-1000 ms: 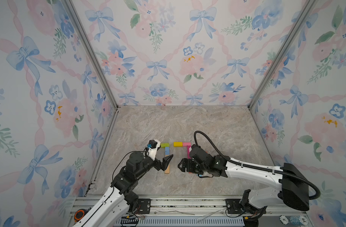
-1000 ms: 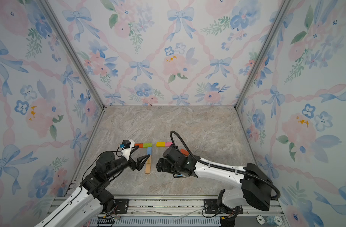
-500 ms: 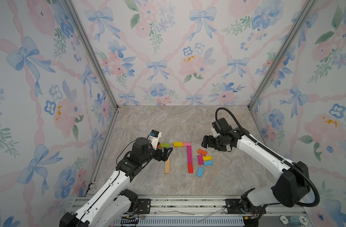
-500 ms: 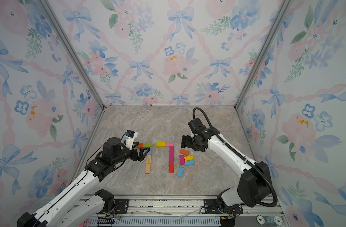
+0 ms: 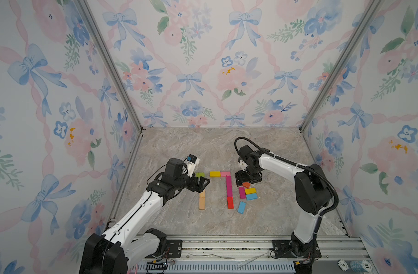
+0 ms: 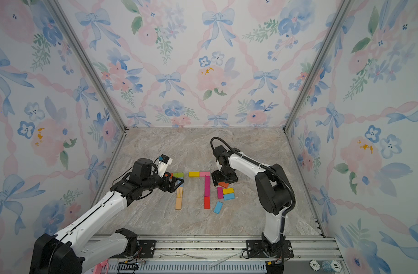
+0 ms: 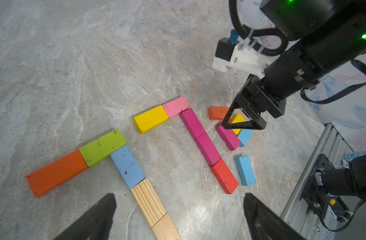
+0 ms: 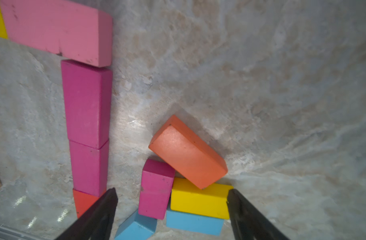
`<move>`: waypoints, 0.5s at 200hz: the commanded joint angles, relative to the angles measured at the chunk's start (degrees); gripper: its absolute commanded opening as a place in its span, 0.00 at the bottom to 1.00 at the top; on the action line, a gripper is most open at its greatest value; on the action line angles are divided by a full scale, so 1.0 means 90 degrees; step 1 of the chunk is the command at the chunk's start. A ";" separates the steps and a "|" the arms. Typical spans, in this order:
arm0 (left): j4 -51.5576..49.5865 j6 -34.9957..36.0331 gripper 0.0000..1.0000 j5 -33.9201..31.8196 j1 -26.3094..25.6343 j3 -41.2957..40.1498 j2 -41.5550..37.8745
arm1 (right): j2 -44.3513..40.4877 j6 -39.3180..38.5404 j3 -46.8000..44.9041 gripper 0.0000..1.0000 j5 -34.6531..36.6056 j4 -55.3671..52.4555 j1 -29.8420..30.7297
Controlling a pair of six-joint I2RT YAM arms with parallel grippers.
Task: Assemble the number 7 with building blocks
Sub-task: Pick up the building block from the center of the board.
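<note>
Lying flat as 2 figure-7 shapes, building blocks [image 5: 228, 187], plus 5 loose ones by the right tool [image 8: 171, 193], an orange block [image 8: 188, 153] askew just beyond its fingertips and magenta and yellow ones between them. Jaws apart there, clamped on nothing; same for the left tool [image 7: 179, 196], spread wide and empty above the orange-green bar with its blue-and-wood stem. All on the marbled desk [image 5: 203, 147].

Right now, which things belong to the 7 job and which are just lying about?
Job:
Left 7: flat orange wooden block, green block, blue block, two plain wood blocks.
Right 7: yellow block, pink block, two magenta blocks, red block.
Spares: orange spare, magenta spare, yellow spare, two blue spares.

Lying about:
white poker chip, blue chip stack.
</note>
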 commanded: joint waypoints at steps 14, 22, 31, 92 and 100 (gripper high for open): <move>-0.0072 0.0151 0.98 0.0175 0.0054 -0.0051 -0.0065 | 0.0343 -0.0376 0.0321 0.83 0.0513 -0.0407 0.0035; -0.0060 0.0148 0.98 0.0190 0.0054 -0.0063 -0.0082 | 0.0384 -0.0403 0.0333 0.83 0.0554 -0.0423 0.0015; -0.0050 0.0151 0.98 0.0205 0.0059 -0.0079 -0.0107 | 0.0421 -0.0437 0.0332 0.83 0.0551 -0.0430 -0.0009; 0.0043 0.0107 0.98 0.0244 0.0057 -0.0135 -0.0195 | 0.0601 -0.0478 0.0220 0.78 0.0546 -0.0305 -0.0286; 0.0058 0.0098 0.98 0.0244 0.0054 -0.0145 -0.0204 | 0.0621 -0.0476 0.0195 0.76 0.0508 -0.0268 -0.0319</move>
